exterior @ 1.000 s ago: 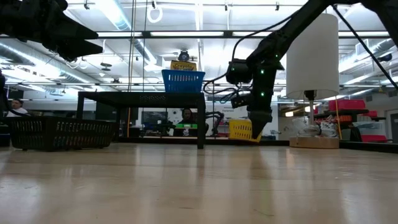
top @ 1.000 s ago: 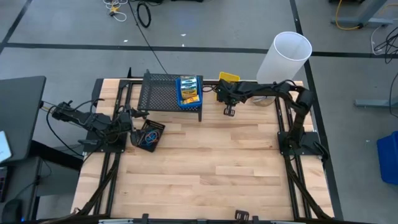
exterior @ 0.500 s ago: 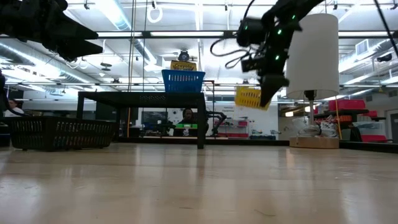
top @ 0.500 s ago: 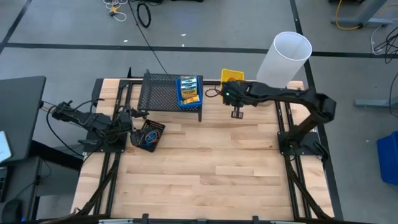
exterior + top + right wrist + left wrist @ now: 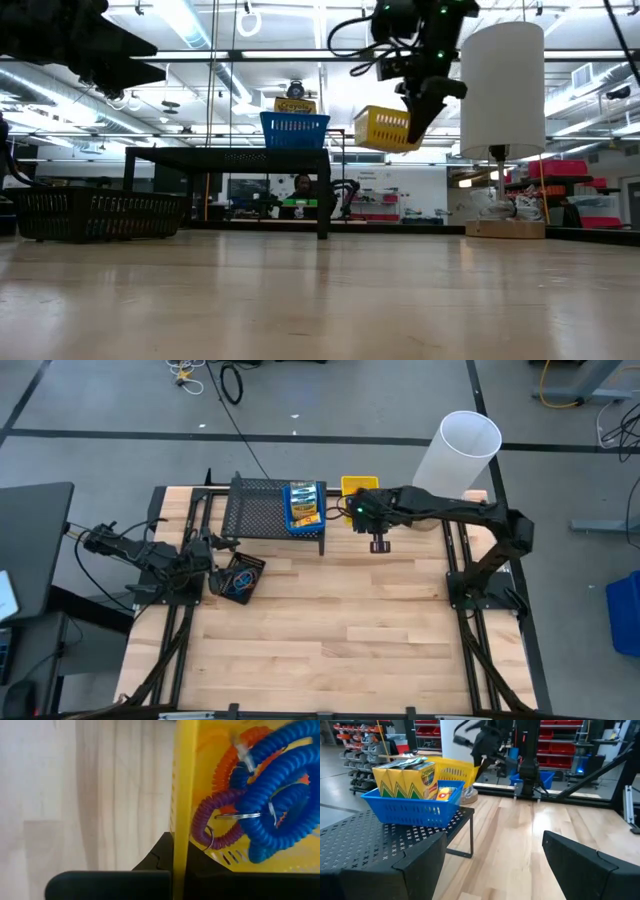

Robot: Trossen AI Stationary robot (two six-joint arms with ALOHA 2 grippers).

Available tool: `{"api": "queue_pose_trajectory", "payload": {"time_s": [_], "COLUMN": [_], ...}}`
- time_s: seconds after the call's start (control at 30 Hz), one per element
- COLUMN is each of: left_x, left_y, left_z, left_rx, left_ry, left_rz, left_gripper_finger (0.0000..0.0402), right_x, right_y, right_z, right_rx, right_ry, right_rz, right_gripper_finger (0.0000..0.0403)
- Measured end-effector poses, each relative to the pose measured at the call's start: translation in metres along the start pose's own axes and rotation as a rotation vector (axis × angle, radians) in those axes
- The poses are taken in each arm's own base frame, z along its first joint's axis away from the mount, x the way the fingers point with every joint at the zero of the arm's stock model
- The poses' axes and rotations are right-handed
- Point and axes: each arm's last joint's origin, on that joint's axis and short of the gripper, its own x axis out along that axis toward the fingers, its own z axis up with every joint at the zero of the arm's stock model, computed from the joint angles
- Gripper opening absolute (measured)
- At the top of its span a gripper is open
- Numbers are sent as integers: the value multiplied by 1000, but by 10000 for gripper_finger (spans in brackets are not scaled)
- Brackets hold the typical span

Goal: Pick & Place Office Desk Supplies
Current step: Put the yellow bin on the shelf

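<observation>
My right gripper (image 5: pixel 360 503) is shut on a small yellow bin (image 5: pixel 385 127) and holds it high above the table's far side, right of the black mesh rack (image 5: pixel 270 510). Blue, orange and purple coil loops (image 5: pixel 260 795) lie in the bin. On the rack's right end rests a blue bin (image 5: pixel 303 505) with yellow-and-green crayon boxes (image 5: pixel 407 775). A black bin (image 5: pixel 238 577) of loops sits on the table at the left. Beside it my left gripper (image 5: pixel 490 870) stands open and level, pointing at the rack. My right gripper holds the yellow bin by one side wall at its rim (image 5: pixel 185 845), pinched with one finger outside and one inside the bin. The fingers come from above, slanting steeply down. The bin hangs tilted below them, clear of the table and the rack.
A tall white cylinder (image 5: pixel 460 450) stands at the far right corner, close behind the right arm. The rack spans the far left-middle of the table. The wooden tabletop (image 5: pixel 340 630) stretches open toward the near edge.
My right gripper has risen with the yellow bin, lifting it off the table to about the height of the blue bin. It has then carried it a little toward the rack. The bin stays tilted in the hold.
</observation>
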Motion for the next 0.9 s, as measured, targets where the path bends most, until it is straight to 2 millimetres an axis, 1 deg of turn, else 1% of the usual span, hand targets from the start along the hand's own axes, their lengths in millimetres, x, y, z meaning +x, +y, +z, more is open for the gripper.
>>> {"api": "queue_pose_trajectory", "payload": {"time_s": [0.1,0.23,0.4,0.73,0.9], "left_x": [0,0,0,0,0], "left_y": [0,0,0,0,0], "left_z": [0,0,0,0,0], "left_rx": [2,2,4,21,24], "left_ry": [-1,-1,0,0,0], "left_rz": [-1,-2,-3,-3,-2], "left_gripper_finger": [335,335,335,335,335], "right_x": [7,10,13,22,18], "right_y": [-4,-11,-15,-13,-12], "right_z": [11,28,40,55,60], "right_rx": [-11,-36,-61,-87,-95], "right_ry": [54,51,71,104,86], "right_rz": [37,35,75,122,118], "right_gripper_finger": [0,0,0,0,0]}}
